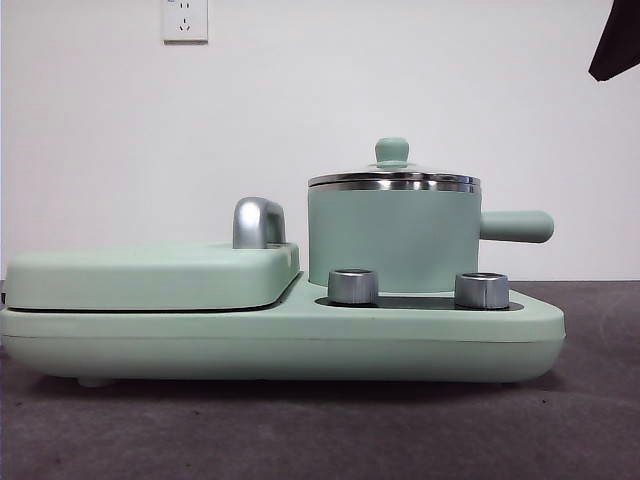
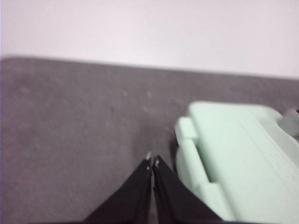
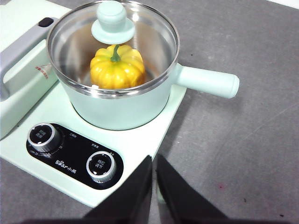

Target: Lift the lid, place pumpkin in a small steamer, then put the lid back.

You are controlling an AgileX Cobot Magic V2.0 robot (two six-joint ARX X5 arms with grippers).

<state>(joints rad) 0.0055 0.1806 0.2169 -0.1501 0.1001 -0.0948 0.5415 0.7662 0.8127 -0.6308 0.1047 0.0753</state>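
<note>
The small steamer (image 1: 392, 238) (image 3: 121, 105), a mint-green pot with a straight side handle (image 3: 208, 80), stands on the appliance base. Its glass lid (image 3: 112, 44) with a mint knob (image 1: 391, 152) sits closed on the steel rim. Through the glass I see the yellow-orange pumpkin (image 3: 117, 66) resting inside the pot. My right gripper (image 3: 153, 161) is shut and empty, above the base's front corner, apart from the pot. My left gripper (image 2: 152, 160) is shut and empty over the grey table beside the appliance's flat-cover end. A black arm tip (image 1: 615, 40) shows at the front view's top right corner.
The wide mint appliance base (image 1: 280, 340) (image 3: 154, 126) carries two silver knobs (image 1: 352, 286) (image 1: 481, 290) and a flat rectangular cover (image 1: 150, 275) (image 2: 243, 154) with a steel handle (image 1: 258, 222). Grey table surface (image 3: 243, 140) surrounds it; a white wall stands behind.
</note>
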